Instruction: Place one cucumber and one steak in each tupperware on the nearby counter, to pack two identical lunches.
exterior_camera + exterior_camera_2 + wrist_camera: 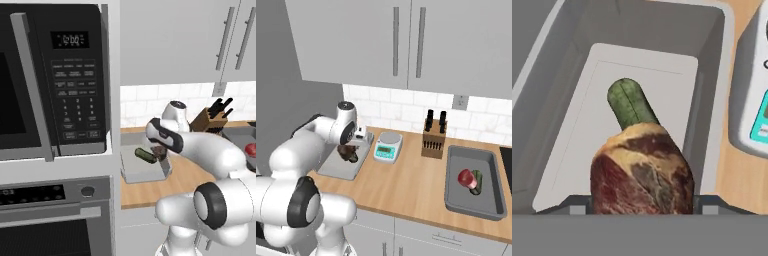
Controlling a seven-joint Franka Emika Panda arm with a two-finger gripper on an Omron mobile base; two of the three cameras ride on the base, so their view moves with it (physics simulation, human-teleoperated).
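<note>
We see the jaws clamped on a steak, held above the near box on the counter. A cucumber lies on the box floor just beyond the jaws. A scale stands beside them. Well off to their side, the second box holds another steak and cucumber.

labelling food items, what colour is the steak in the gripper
Dark red-brown marbled with tan fat; the steak shows best in the hand view.
</note>
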